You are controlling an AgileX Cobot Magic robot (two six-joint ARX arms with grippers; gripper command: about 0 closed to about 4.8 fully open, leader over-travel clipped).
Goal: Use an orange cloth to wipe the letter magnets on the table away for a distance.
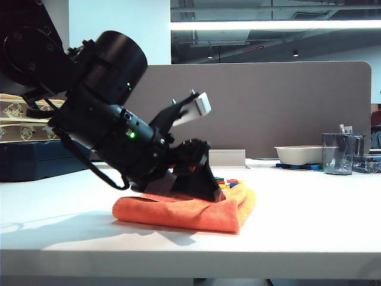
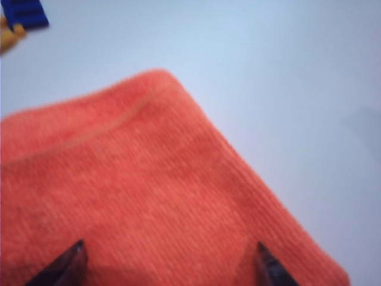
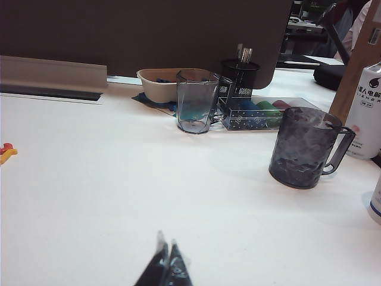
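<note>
Cloth first: your orange cloth (image 1: 190, 210) lies folded flat on the desk (image 1: 309, 208), near its front edge and a little left of the middle in the exterior view. Your left gripper (image 2: 169, 262) leans down over it with its jaws spread wide, both tips inside the fabric's edges and nothing clamped between them. You can see in the left wrist view that both dark fingertips (image 2: 66, 262) sit over the towel, which suggests the jaws are set to close on the cloth and grip it.

Just beyond the cloth's far fold sit the letter magnets (image 1: 228, 183), a small cluster of red, green, blue and yellow pieces; whether the cloth touches them you cannot tell from here. That placement makes sense for a push: the thick fold faces the letters like a blade.

Your right gripper (image 3: 166, 268) hangs some way above bare desk well away on the right, jaws closed to a point and holding nothing.

For room, you have open surface behind the magnets up to the brown partition (image 1: 280, 107). Toward the right rear stand a clear cup (image 1: 340, 154) and a shallow white tray (image 1: 299, 155), so I'd judge a sweep straight back or slightly left is safest.
</note>
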